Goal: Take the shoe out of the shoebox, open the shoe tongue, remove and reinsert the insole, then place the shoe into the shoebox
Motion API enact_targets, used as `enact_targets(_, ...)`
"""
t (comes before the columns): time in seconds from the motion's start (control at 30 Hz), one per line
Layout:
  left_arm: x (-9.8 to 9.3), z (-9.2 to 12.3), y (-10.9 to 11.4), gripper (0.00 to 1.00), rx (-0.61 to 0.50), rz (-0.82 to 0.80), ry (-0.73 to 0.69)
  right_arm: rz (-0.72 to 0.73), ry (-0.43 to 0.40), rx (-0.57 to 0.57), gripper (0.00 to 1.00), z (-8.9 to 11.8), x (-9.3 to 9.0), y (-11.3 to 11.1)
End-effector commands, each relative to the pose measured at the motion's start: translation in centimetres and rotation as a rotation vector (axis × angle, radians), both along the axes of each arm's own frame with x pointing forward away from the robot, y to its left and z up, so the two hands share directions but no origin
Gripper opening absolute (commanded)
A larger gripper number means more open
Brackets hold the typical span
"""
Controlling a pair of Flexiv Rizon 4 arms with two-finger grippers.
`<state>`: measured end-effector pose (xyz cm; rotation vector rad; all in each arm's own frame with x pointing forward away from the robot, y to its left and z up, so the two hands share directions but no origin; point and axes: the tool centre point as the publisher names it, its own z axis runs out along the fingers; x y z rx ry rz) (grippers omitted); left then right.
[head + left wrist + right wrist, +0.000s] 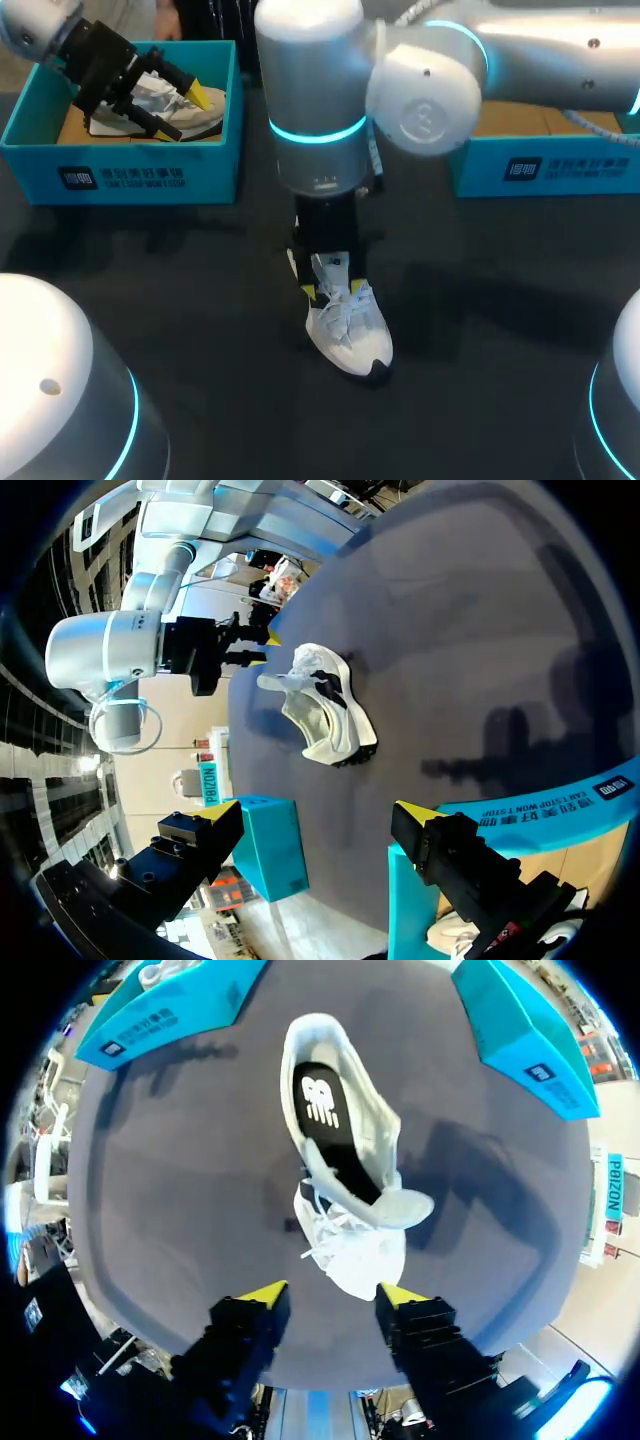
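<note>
A white shoe [350, 335] lies on the dark table, toe towards the near edge. In the right wrist view the shoe [350, 1250] shows its black insole [325, 1110] inside, and its tongue [395, 1205] is folded outwards. My right gripper [332, 290] hangs straight over the shoe's laced part. The right gripper [332, 1295] has its yellow tips apart and nothing between them. My left gripper [175, 105] is open over the left blue shoebox [150, 180], just above a second pale shoe [190, 120]. In the left wrist view the left gripper [320, 815] stands wide open.
A second blue shoebox [545, 165] stands at the back right, partly under my right arm. Both boxes [165, 1010] [525, 1030] lie beyond the shoe's heel. Dark table [180, 300] surrounds the shoe on all sides.
</note>
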<state>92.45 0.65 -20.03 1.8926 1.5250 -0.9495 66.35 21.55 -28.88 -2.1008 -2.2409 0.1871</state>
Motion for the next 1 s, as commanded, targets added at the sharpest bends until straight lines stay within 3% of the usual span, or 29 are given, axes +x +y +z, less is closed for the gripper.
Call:
enact_targets(0.03, -0.1, 0.0, 0.0, 1.0, 0.003, 0.001, -0.002, -0.005, 0.005, 0.018, 0.47, -1.4, -0.3, -0.3)
enact_targets(0.53, -0.1, 0.0, 0.0, 1.0, 0.003, 0.001, -0.002, 0.054, 0.029, 0.02, 0.46, -1.8, 2.8, -2.5)
enact_targets(1.0, -0.1, 0.0, 0.0, 1.0, 0.003, 0.001, -0.002, 0.158, 0.03, 0.028, 0.33, -2.1, 7.0, -2.2)
